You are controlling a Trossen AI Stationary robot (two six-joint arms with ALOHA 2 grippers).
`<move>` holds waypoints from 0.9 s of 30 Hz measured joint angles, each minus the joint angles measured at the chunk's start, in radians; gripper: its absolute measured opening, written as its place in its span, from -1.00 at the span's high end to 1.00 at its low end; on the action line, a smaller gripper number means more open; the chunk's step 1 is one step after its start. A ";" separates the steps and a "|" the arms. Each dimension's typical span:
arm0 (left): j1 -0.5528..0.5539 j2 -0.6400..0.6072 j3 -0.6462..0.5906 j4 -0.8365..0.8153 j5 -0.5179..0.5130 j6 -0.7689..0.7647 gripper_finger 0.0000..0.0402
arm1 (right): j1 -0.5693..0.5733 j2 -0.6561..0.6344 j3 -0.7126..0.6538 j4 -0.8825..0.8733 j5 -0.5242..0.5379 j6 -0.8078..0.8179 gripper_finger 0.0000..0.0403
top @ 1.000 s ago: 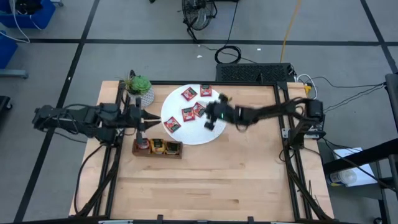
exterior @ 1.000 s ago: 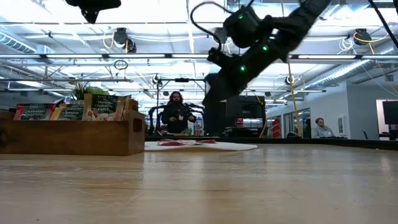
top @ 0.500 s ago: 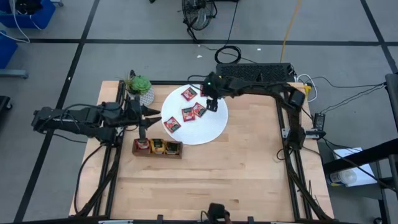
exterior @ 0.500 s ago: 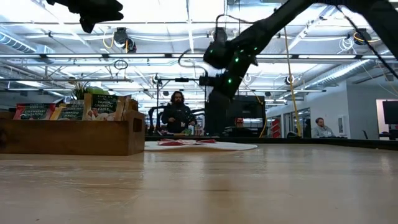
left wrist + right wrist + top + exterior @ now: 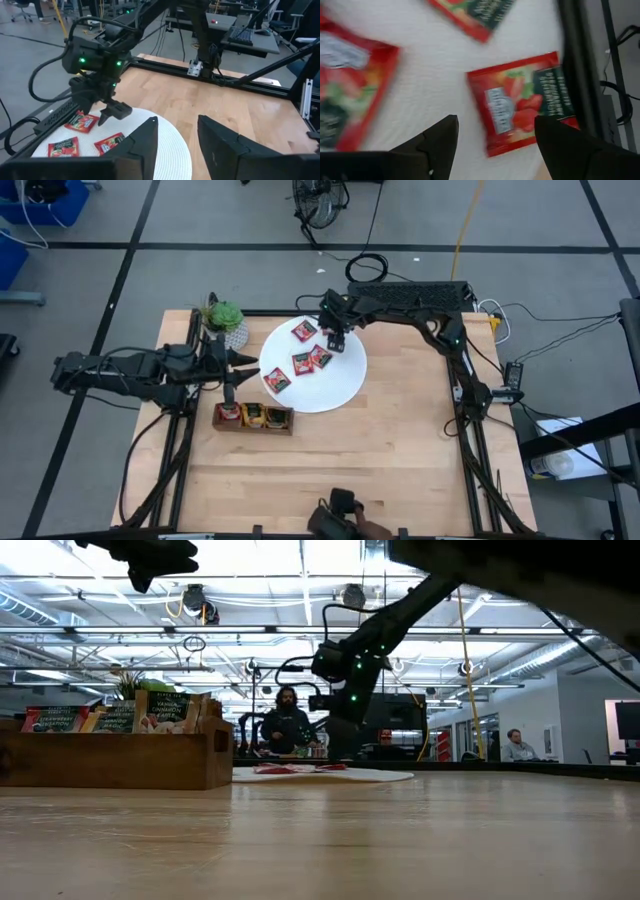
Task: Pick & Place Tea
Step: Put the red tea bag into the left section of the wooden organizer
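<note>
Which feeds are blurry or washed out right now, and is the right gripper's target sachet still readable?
Right wrist view: motion-smeared, yet the red sachet between the open right gripper fingers is recognisable. Low view: backlit by ceiling lights, arms silhouetted. High view: even light. Left wrist view: sharp.

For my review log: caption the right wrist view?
Open right gripper poised over a red tea sachet on the white disc.

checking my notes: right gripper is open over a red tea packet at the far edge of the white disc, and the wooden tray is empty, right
Not quite. The wooden tray isn't empty: the high view shows packets standing in its compartments, and the low view shows them too. The rest holds: the right gripper is open above a red tea packet at the far edge of the white disc.
</note>
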 joint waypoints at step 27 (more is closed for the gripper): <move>0.000 0.000 0.000 -0.001 -0.001 0.002 0.27 | -0.001 0.011 -0.001 -0.051 0.005 0.005 -0.20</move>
